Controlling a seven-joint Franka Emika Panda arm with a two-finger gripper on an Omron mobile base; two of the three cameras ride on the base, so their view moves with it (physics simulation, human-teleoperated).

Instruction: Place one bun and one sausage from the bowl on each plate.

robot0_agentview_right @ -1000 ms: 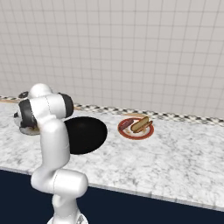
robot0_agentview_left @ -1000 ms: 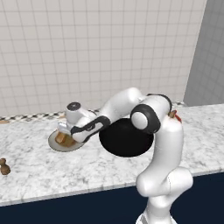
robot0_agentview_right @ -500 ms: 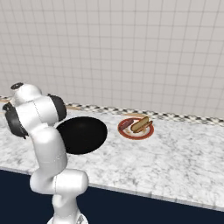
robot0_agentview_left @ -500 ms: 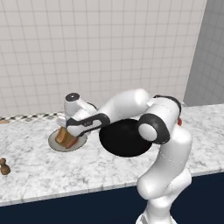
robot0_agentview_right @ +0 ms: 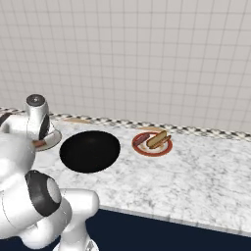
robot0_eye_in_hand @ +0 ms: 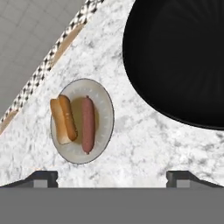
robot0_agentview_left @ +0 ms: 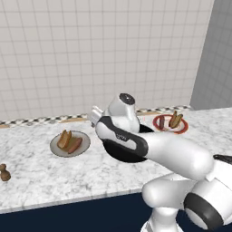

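Note:
The beige plate [robot0_eye_in_hand: 101, 103] lies on the marble counter with a bun [robot0_eye_in_hand: 63, 119] and a sausage [robot0_eye_in_hand: 88, 124] side by side on it; the same plate [robot0_agentview_left: 58, 147] sits at the left in the left base view. To the right, the red-rimmed white plate [robot0_agentview_right: 147, 150] carries a bun [robot0_agentview_right: 158, 139] and a sausage [robot0_agentview_right: 140, 139]. Between the plates sits the wide black bowl [robot0_agentview_right: 89, 150], its inside plain black. My gripper [robot0_eye_in_hand: 112, 177] hovers above the counter between the beige plate and the bowl [robot0_eye_in_hand: 183, 57], open wide, nothing between its fingers.
A small brown mill-like figure [robot0_agentview_left: 4, 172] stands near the counter's left front edge. A checkered strip [robot0_agentview_left: 41, 120] runs along the foot of the tiled wall. My arm [robot0_agentview_left: 149, 149] reaches over the bowl and hides much of it in the left base view.
The gripper opened over the beige plate and let go of the sausage, which now lies beside the bun. The hand then rose and drew back toward the bowl.

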